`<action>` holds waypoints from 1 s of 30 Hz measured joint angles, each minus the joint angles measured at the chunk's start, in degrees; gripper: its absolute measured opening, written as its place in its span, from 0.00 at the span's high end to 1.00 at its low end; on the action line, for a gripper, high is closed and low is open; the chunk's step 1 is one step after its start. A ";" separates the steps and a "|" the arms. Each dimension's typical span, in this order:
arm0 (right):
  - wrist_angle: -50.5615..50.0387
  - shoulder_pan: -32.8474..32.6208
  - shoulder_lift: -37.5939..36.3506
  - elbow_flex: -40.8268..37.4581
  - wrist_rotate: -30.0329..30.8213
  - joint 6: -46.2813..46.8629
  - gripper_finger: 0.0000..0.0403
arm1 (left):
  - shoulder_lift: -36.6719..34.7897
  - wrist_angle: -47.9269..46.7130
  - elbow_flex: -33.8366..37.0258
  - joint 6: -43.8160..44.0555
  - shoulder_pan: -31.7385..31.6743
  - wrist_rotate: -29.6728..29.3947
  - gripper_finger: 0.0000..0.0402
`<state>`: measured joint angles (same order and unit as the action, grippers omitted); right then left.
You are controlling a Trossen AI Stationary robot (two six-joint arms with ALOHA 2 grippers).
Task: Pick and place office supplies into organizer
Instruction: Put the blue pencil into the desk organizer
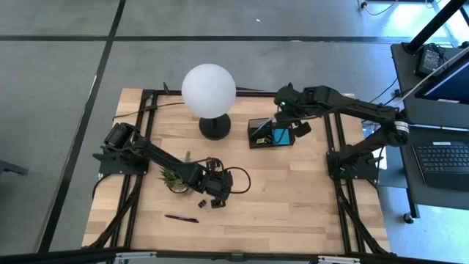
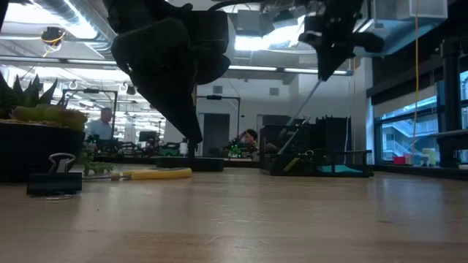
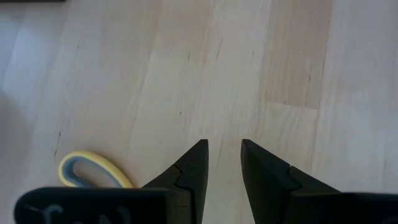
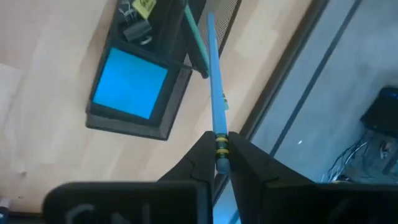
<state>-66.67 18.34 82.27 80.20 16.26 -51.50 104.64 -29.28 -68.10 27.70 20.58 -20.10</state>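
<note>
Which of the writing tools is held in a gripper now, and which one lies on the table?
The blue pencil is clamped in the right gripper above the organizer. The black pen lies alone on the table.

I count two dark arms of mine over the table, one white globe lamp [image 1: 209, 89] on its round black base, one small green potted plant [image 1: 176, 178] and one black mesh organizer tray [image 1: 270, 133]. Inside that tray sit one blue sticky-note pad [image 4: 130, 83] and one black binder clip [image 4: 135, 28]; I hold one blue pencil [image 4: 216, 99], and the wood carries one dark pen [image 1: 181, 218], one more binder clip [image 1: 200, 201] and one yellow-handled pair of scissors [image 3: 93, 170]
</note>
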 joint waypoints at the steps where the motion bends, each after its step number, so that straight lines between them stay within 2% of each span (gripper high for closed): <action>1: 0.07 0.52 0.73 0.00 -0.10 -1.02 0.90 | 0.00 0.00 0.00 -0.02 0.00 0.00 0.78; 7: 2.39 3.05 3.97 0.00 -5.54 -4.44 0.90 | 0.00 0.00 0.00 0.00 0.00 0.04 0.78; 15: 3.76 4.91 7.59 0.00 -9.88 -5.32 0.90 | 0.00 -0.02 0.00 -0.02 0.00 0.05 0.78; 30: 5.05 5.28 12.43 0.00 -9.93 -1.77 0.90 | 0.00 0.87 0.00 0.00 0.00 0.08 0.78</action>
<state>-61.62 23.62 94.70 80.20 6.33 -53.27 104.64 -28.40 -68.10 27.70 20.58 -20.02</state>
